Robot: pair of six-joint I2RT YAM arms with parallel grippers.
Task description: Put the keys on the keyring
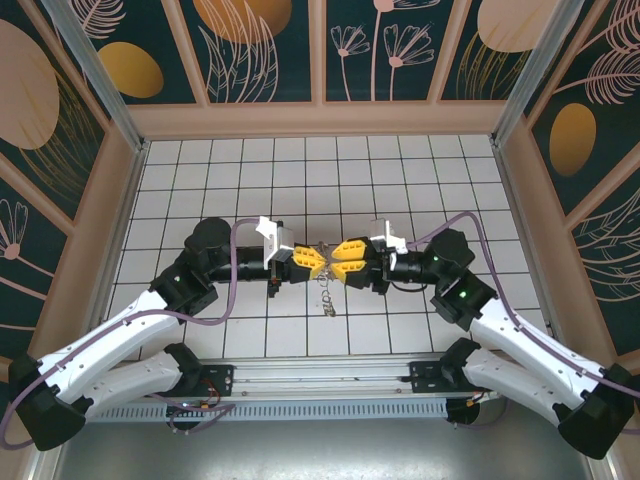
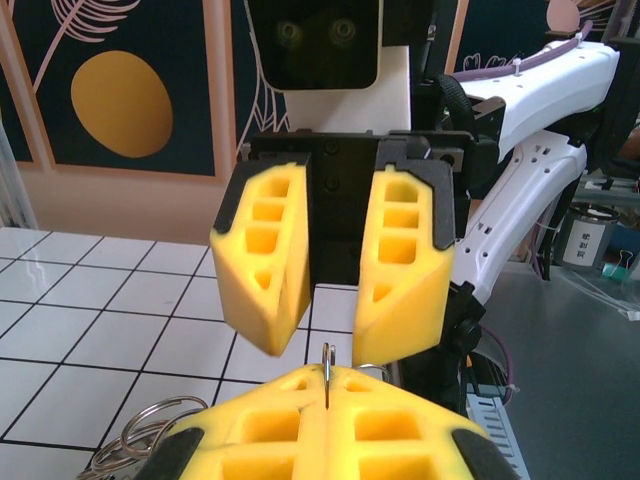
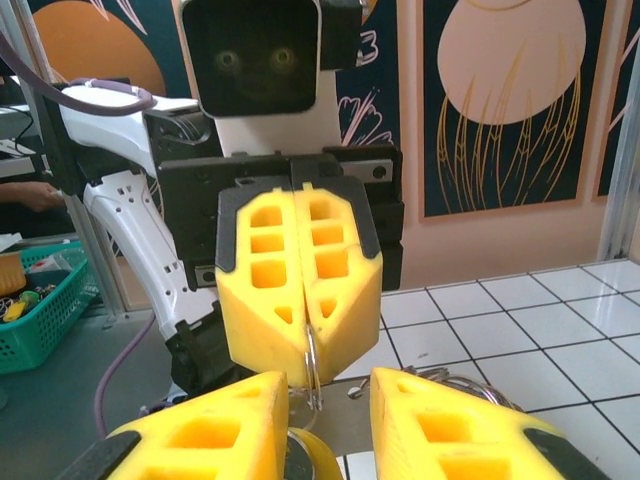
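Fingers of my left gripper (image 1: pixel 318 262) clamped on thin wire loop of keyring (image 1: pixel 327 295), frame centre; rest dangles below. Right gripper (image 1: pixel 340 268) fingers apart, nothing between. Judge keyring light, stiff, springy, slick; pinch flat across rim.

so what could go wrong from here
The left gripper pinches just a thin wire loop at its fingertips, so a nudge might twist it free. The open right gripper sits very close opposite; advancing may bump fingers. The other loops dangling beneath could snag.
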